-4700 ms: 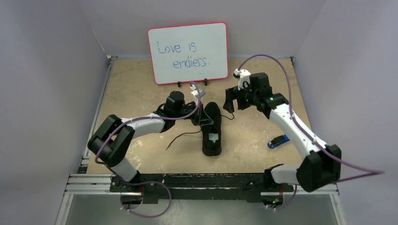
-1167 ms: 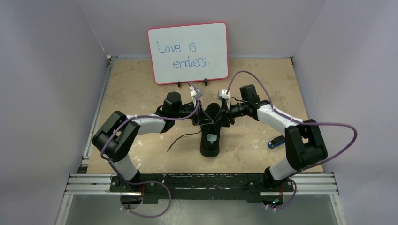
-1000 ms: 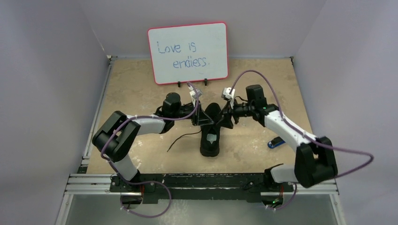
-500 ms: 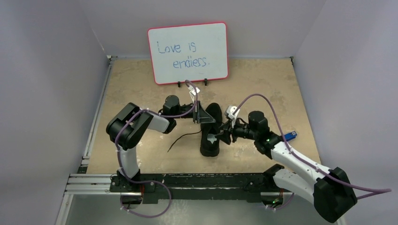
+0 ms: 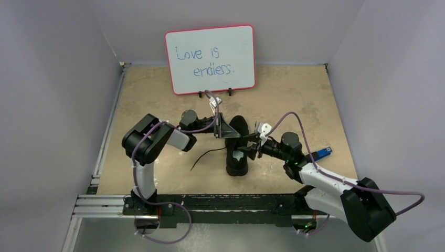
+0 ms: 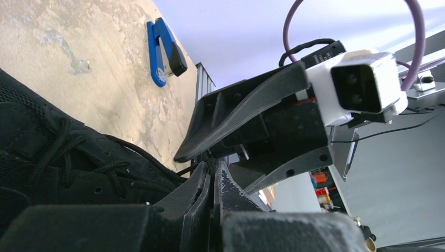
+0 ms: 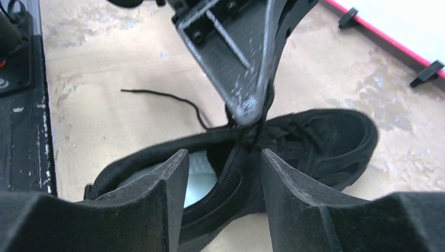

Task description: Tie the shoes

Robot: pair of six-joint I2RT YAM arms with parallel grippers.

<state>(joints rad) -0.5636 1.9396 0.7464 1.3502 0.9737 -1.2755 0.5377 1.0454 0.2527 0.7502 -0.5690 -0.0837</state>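
Though thin, matte laces (image 7: 157,94) on mesh shoe (image 7: 325,137).

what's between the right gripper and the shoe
Nothing visible. The open right gripper sits beside the shoe, with only a bare gap to its collar. The left gripper, shut on a lace, hangs over the lacing farther on, not in that gap.

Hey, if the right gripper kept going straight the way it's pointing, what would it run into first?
The open right gripper would likely meet the left gripper's fingertips and the lace they pinch first; depth is unclear.
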